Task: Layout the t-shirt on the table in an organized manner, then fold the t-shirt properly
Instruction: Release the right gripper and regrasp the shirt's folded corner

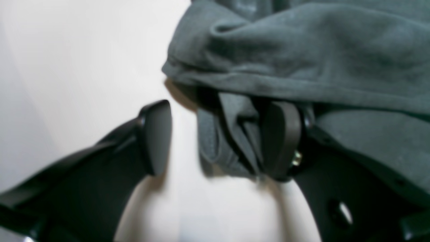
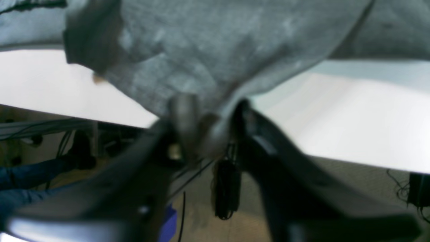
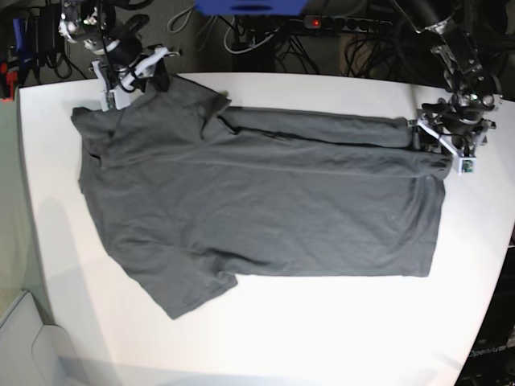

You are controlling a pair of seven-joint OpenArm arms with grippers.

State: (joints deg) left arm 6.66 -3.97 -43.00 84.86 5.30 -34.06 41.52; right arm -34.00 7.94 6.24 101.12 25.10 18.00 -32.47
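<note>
Right claw [image 2: 205, 117] seemingly pinches t-shirt [image 3: 257, 209] edge; left claw [image 1: 218, 137] gapes beside hem.

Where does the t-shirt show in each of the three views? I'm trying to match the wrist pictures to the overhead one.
Base: the t-shirt lies spread across the middle of the table.
Left wrist: upper right, bunched, its edge hanging between the left gripper fingers.
Right wrist: fills the top, pulled down into the right gripper.
Shared landmark: the white table, beside or under the cloth in all three.
</note>
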